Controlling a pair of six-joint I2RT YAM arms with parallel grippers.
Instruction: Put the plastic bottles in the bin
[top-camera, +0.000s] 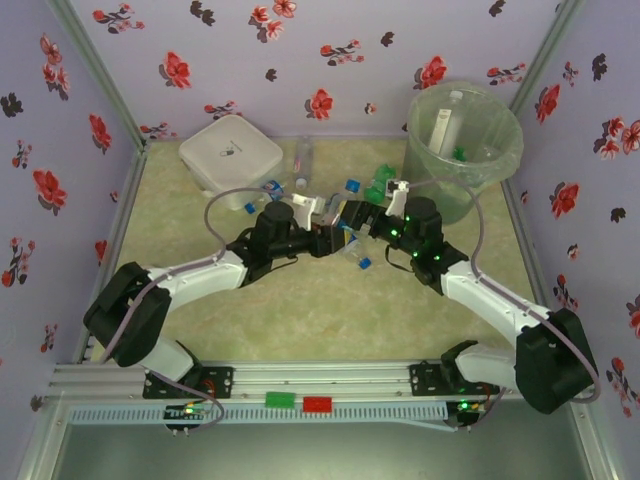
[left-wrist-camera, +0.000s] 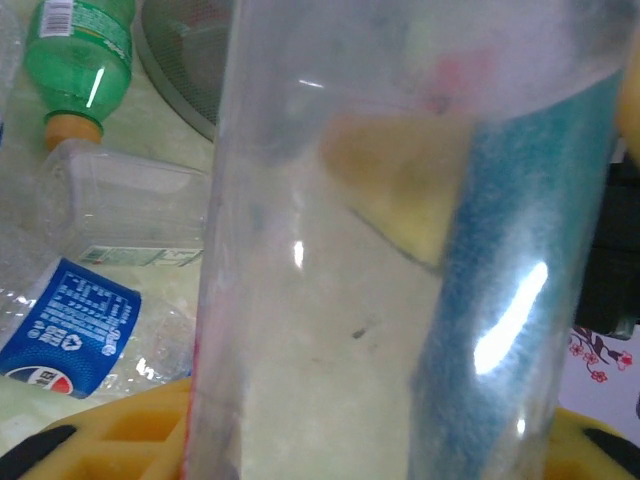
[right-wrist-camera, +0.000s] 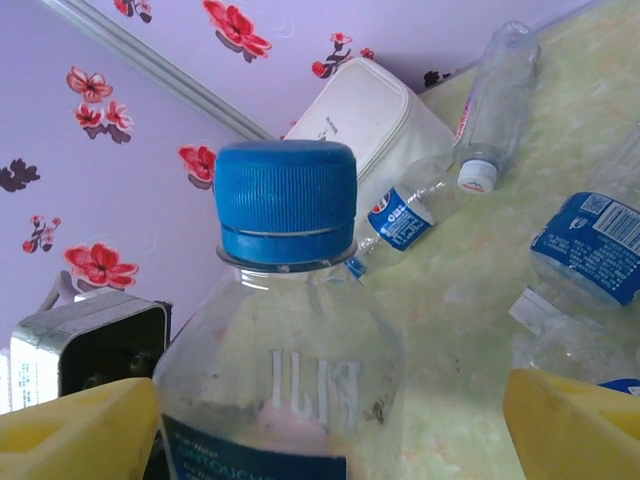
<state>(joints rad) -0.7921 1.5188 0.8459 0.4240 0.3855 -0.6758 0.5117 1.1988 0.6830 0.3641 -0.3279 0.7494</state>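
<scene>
A clear plastic bottle (left-wrist-camera: 330, 250) with a blue label stands upright in my left gripper (left-wrist-camera: 330, 440), which is shut on it. The same bottle (right-wrist-camera: 290, 380), blue cap on top, sits between the yellow fingers (right-wrist-camera: 570, 420) of my right gripper (right-wrist-camera: 330, 420). That gripper is open, with a gap on the right side. Both grippers meet at mid-table, left (top-camera: 335, 238) and right (top-camera: 368, 225). The bin (top-camera: 420, 140) stands at the back right with bottles (top-camera: 445, 120) inside. More bottles (top-camera: 375, 190) lie just behind the grippers.
A white square box (top-camera: 230, 155) stands at the back left. A green bottle (left-wrist-camera: 80, 60) and a blue-labelled one (left-wrist-camera: 70, 320) lie on the table. A clear white-capped bottle (right-wrist-camera: 495, 90) lies by the box. Flowered walls close in the table.
</scene>
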